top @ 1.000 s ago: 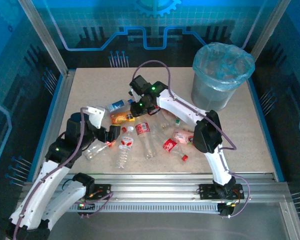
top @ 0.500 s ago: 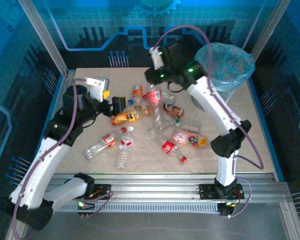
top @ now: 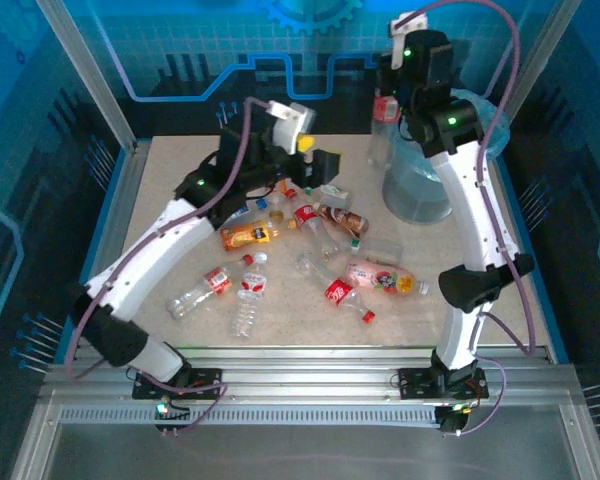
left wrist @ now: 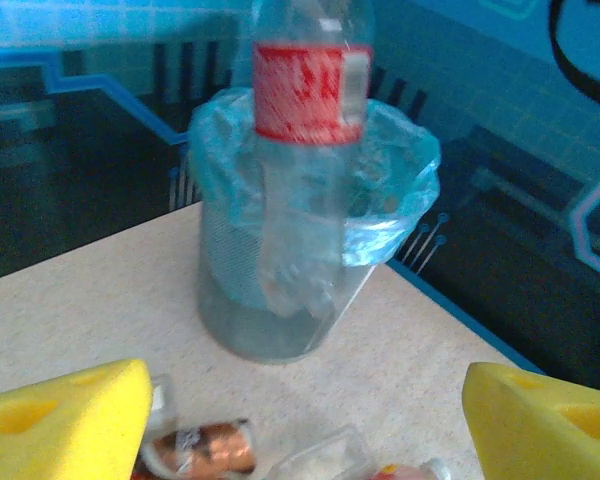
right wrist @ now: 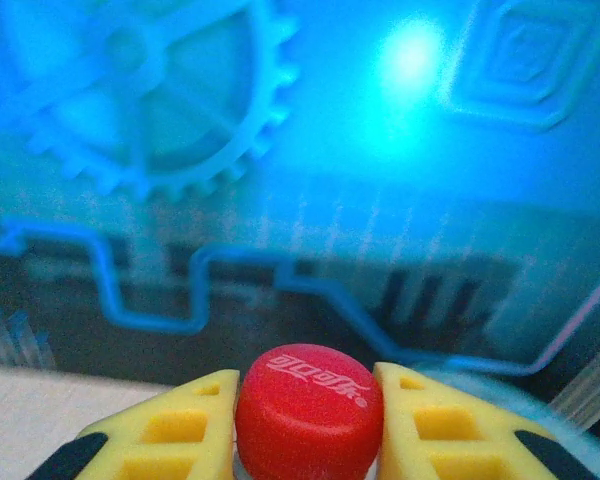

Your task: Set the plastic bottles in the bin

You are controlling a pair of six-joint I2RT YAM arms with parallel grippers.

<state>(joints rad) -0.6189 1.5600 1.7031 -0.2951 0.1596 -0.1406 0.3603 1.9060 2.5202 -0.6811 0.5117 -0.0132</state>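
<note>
My right gripper (top: 387, 98) is raised high at the back, shut on the red cap (right wrist: 308, 408) of a clear plastic bottle with a red label (top: 384, 125). That bottle hangs upright just left of the bin's rim and in front of the bin (left wrist: 280, 250) in the left wrist view. The grey bin (top: 435, 170) with its light-blue bag stands at the back right of the table. My left gripper (top: 320, 168) hovers open over the back of the bottle pile, its yellow fingers (left wrist: 65, 425) wide apart with nothing between them. A brown-labelled bottle (left wrist: 200, 447) lies below it.
Several bottles lie scattered mid-table: an orange one (top: 245, 236), a pink one (top: 376, 277), a red-labelled one (top: 338, 292) and clear ones (top: 248, 306). Metal frame posts (top: 85, 75) and blue walls close the table in.
The right arm lifted the red-labelled bottle out of the pile and carried it up beside the bin. The left arm swung from the front left to the back of the pile.
</note>
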